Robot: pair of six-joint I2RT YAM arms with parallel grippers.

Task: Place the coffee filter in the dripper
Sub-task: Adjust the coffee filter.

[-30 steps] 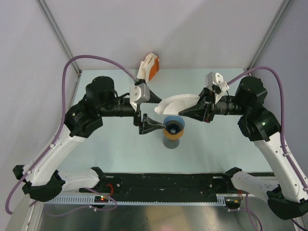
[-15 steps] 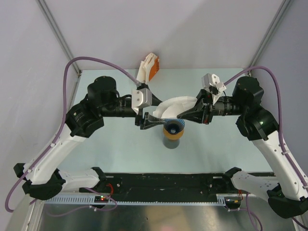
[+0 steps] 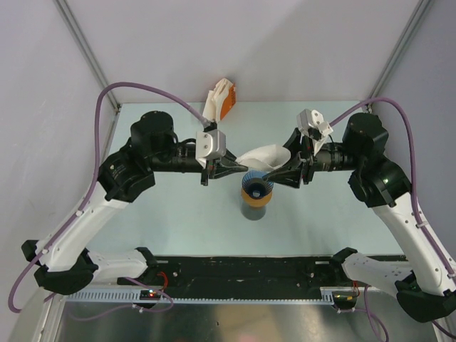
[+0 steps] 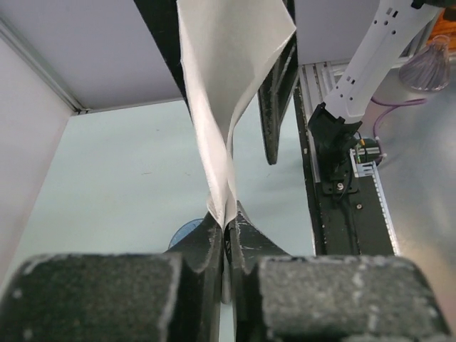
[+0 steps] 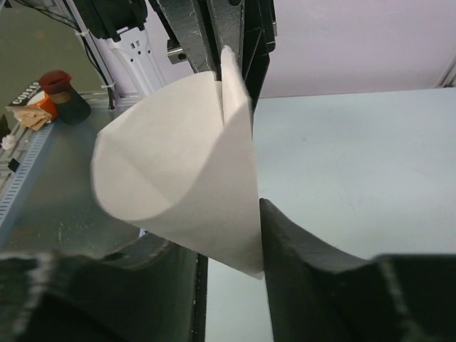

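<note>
Over the table (image 3: 178, 221), the coffee filter (image 3: 267, 153) has just been clamped by the left gripper (image 3: 237, 169) and half-released by the right gripper (image 3: 279, 175), so it looks handed over for the dripper (image 3: 257, 187) just below them.

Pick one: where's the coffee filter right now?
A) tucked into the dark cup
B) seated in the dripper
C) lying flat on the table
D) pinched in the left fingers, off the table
D: the left wrist view shows the left fingers closed on the coffee filter, and the top view shows the filter in the air beside the dripper, not seated in it.
</note>
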